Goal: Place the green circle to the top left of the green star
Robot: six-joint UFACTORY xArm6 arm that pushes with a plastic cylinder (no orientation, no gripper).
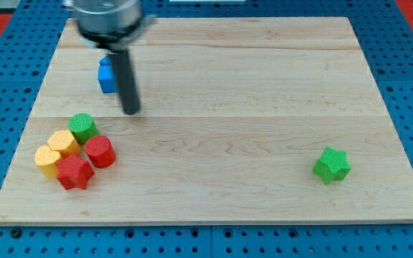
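The green circle [82,127] sits at the view's left, on top of a cluster of blocks. The green star [332,165] lies far off at the view's lower right. My tip [130,111] rests on the board up and to the right of the green circle, apart from it, with a small gap between them. The rod rises to the arm's dark body at the view's top left.
A blue block [107,76] stands just left of the rod, partly hidden by it. Below the green circle cluster a yellow hexagon [64,143], a yellow heart [47,160], a red circle [100,151] and a red star [74,173]. The wooden board [214,186] lies on a blue pegboard.
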